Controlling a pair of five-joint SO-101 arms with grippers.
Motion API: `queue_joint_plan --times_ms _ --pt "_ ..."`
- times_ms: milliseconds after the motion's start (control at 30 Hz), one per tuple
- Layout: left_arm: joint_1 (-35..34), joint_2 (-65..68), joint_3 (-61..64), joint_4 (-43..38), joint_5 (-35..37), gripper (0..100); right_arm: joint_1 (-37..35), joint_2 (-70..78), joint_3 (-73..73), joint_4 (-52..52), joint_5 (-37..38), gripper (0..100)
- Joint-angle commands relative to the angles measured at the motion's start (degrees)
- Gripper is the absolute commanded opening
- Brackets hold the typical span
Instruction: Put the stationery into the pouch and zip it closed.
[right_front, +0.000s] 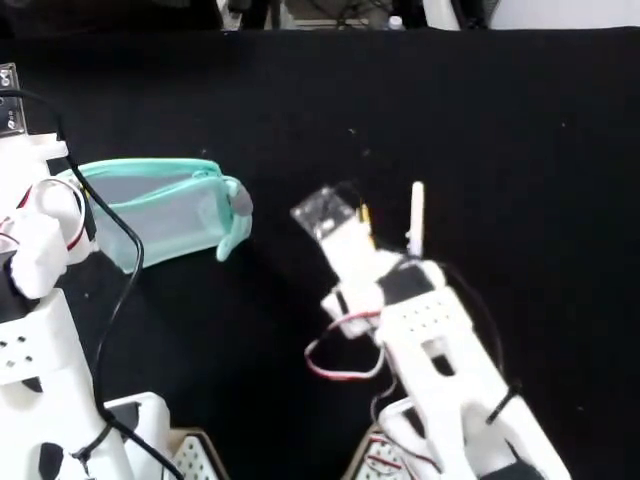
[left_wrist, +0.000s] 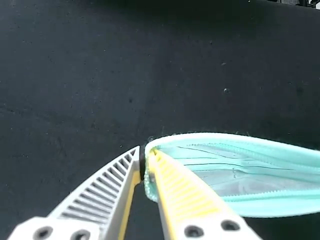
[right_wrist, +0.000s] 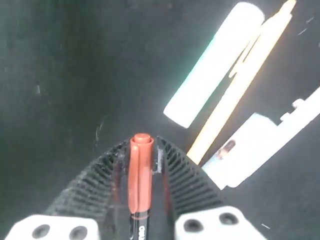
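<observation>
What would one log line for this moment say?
left hand: shut on pouch end | right hand: shut on red pen | pouch: open | loose: white stick, yellow pen

This looks like a robotics lab setup. A black bench (right_front: 520, 120) carries two white arms (right_front: 450, 340) with loose servo wiring (right_front: 350, 321) exposed.

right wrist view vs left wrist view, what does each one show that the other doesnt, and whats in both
Right wrist view: the right claw shut on a red-capped marker pen, with a white cylindrical stick, a slim pale orange pen and a flat white plastic tool lying on the table beyond it. Left wrist view: the left claw pinching one end of the mint-green mesh pouch. Shared: the black table cloth under everything.
</observation>
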Motion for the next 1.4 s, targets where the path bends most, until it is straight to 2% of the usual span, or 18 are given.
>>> queue_joint_plan --times_ms 0,100,200,333,500,567,733,1100,1200,1367 --pt "0.4 0.62 3.74 0.35 0.0 3 -4.31 -1.45 0.22 -1.23 0.88 1.2" --pt "0.4 0.62 3.74 0.35 0.09 3 -9.05 1.27 -0.75 -3.43 -0.35 1.2" --pt "0.4 0.62 3.74 0.35 0.09 3 -9.49 7.43 -3.03 -5.36 -3.34 1.2" --pt "0.31 0.62 3.74 0.35 0.09 3 -10.81 16.4 -5.58 -5.27 -3.52 2.1" --pt "0.22 0.62 3.74 0.44 0.0 3 -15.03 21.85 -5.32 -5.27 -3.43 15.2" --pt "0.31 0.62 3.74 0.44 0.0 3 -16.53 22.2 -5.32 -5.27 -3.43 17.3" --pt "0.13 0.62 3.74 0.44 -0.09 3 -17.05 22.55 -6.02 -2.37 -3.43 12.6" --pt "0.31 0.62 3.74 0.53 0.0 3 -16.88 22.64 -5.85 0.53 -0.18 11.7" --pt "0.31 0.62 3.74 0.53 0.0 3 -16.79 22.64 -6.11 -0.09 0.97 0.5" --pt "0.31 0.62 3.74 0.62 0.0 3 -16.7 20.0 -7.08 1.05 1.32 1.1"
